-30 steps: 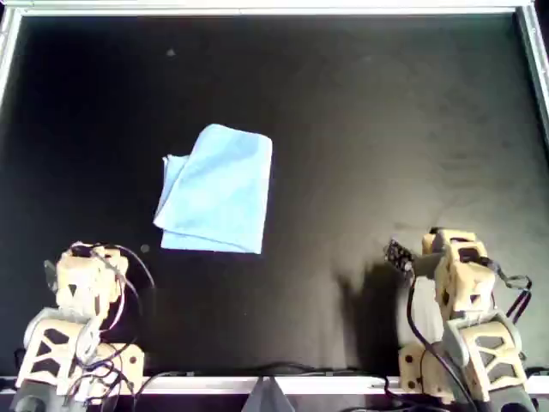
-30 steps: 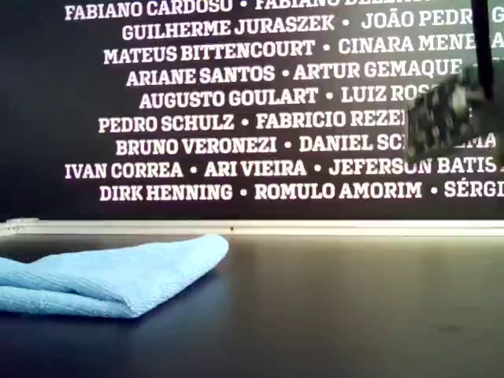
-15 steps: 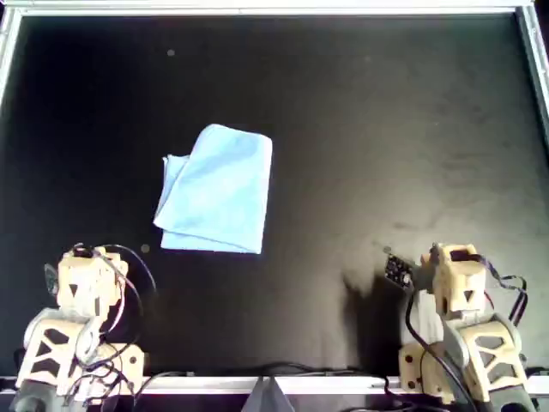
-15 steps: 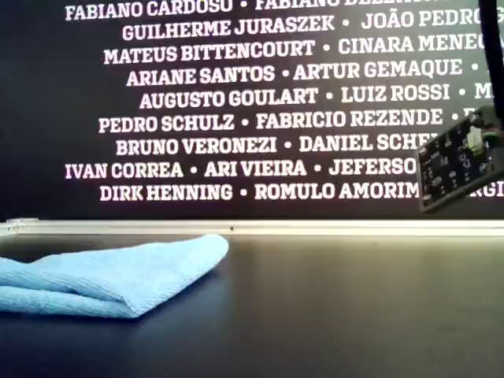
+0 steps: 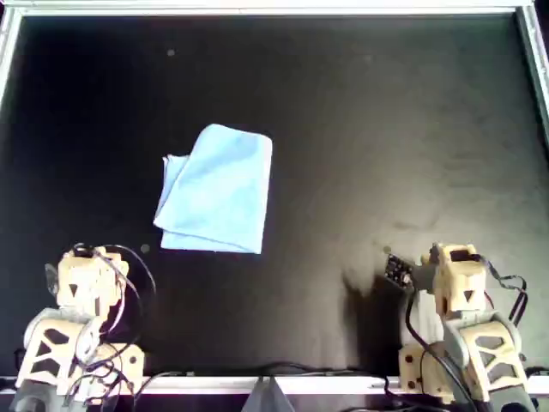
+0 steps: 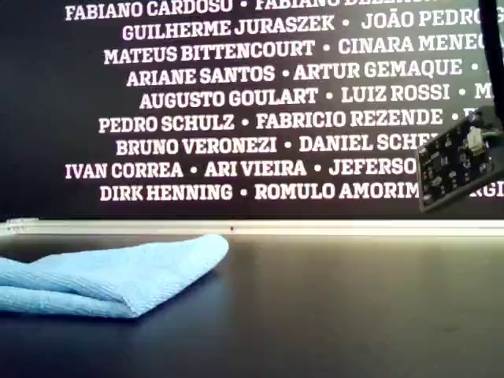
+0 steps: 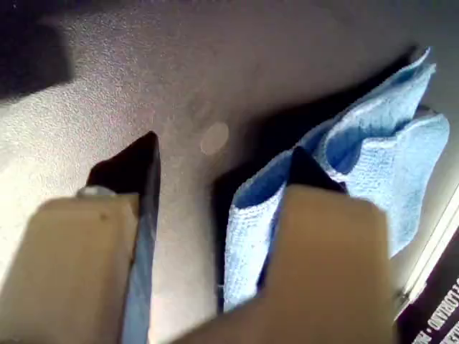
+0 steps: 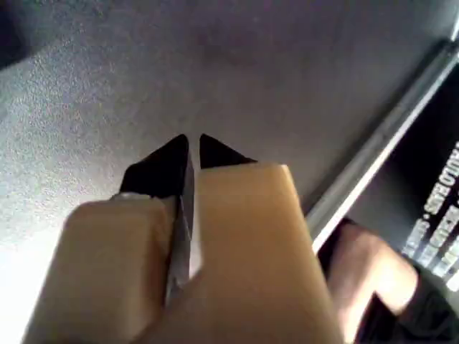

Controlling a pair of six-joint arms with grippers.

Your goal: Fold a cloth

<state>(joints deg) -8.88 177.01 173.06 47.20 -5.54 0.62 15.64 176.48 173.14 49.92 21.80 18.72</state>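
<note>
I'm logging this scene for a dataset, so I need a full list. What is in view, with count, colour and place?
cloth: one, light blue, folded, lying flat left of centre in the overhead view, touched by neither gripper
table: one, black, matte, under everything
frame: one, silver, along the table's edges
wall: one, black with white printed names, behind the table in the exterior view
circuit board: one, black, at the exterior view's right, on the right arm
left gripper: one, tan with black fingers, open, at the overhead view's lower left, empty
right gripper: one, tan with black fingers, shut on nothing, at the overhead view's lower right
</note>
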